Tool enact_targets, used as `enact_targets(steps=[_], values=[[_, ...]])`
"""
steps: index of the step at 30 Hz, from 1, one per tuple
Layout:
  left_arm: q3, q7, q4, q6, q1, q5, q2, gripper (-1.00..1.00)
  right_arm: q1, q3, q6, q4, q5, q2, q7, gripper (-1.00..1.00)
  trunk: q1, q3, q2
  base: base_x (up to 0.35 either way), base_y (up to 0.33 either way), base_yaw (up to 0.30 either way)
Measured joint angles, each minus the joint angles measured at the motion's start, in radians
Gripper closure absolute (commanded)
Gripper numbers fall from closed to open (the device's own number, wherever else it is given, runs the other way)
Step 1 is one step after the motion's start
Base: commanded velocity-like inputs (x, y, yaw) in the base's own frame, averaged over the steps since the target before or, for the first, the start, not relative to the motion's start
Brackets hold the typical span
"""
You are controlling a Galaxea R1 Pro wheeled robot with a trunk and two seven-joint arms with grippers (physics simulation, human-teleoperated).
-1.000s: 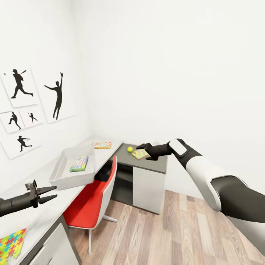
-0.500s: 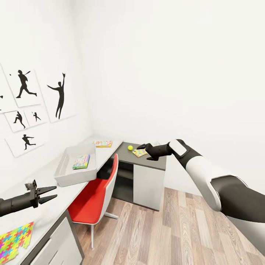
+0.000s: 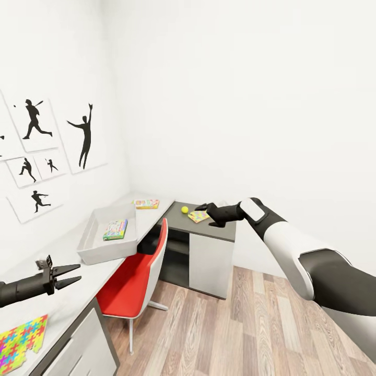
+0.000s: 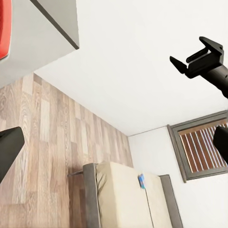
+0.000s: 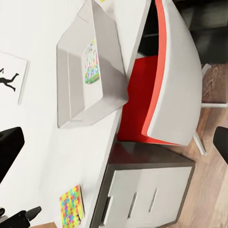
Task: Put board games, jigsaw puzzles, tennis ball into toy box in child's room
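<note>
Right gripper (image 3: 204,215) stretched out in mid-air, well short of dark side table (image 3: 224,233), fingers spread, holding nothing. Jigsaw puzzle (image 3: 199,216) lies flat on dark table well beyond fingertips, not touched. Tennis ball (image 3: 184,209) on same table, just beside puzzle. Left gripper (image 3: 70,275) hovers over white desk (image 3: 78,292), jaws apart, empty. Second jigsaw puzzle (image 3: 21,339) on desk near it. Toy box (image 3: 99,249) on desk, one board game (image 3: 115,230) inside. Another board game (image 3: 146,203) at desk's far corner. Red chair (image 3: 136,277) beside desk.

No lettering can be read anywhere. The board game (image 3: 115,230) in the toy box (image 3: 87,249) and the one (image 3: 145,204) on the counter (image 3: 73,292) carry print too small to make out.
</note>
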Motion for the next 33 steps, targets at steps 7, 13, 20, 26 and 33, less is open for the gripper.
enact_targets(steps=[7, 13, 20, 26, 33], values=[[0.000, 0.000, 0.000, 0.000, 0.000, 0.000, 0.001, -1.00, 0.002, 0.001, -0.016, 0.001, 0.001, 0.001, 0.001, -1.00, 0.000, 0.000, 0.000, -0.028, 0.000, -0.001], [0.001, 0.000, 0.000, 0.000, 0.000, 0.000, 0.001, -1.00, 0.018, 0.000, -0.019, 0.001, 0.001, -0.001, 0.000, -1.00, 0.000, 0.003, 0.000, -0.132, 0.000, -0.103], [0.002, 0.000, -0.001, 0.000, -0.001, 0.002, 0.001, -1.00, 0.023, 0.000, -0.019, 0.001, 0.001, -0.002, 0.001, -1.00, 0.000, 0.010, -0.001, -0.031, 0.000, -0.190], [0.004, 0.000, -0.001, 0.001, -0.001, 0.005, 0.003, -1.00, 0.031, 0.000, -0.019, 0.001, 0.001, -0.003, 0.001, -1.00, 0.000, 0.017, -0.001, -0.003, 0.000, -0.204], [0.004, 0.000, -0.001, 0.002, -0.001, 0.005, 0.006, -1.00, 0.033, 0.001, -0.022, 0.000, 0.001, -0.002, 0.000, -1.00, 0.000, 0.025, -0.001, 0.000, 0.000, -0.150]])
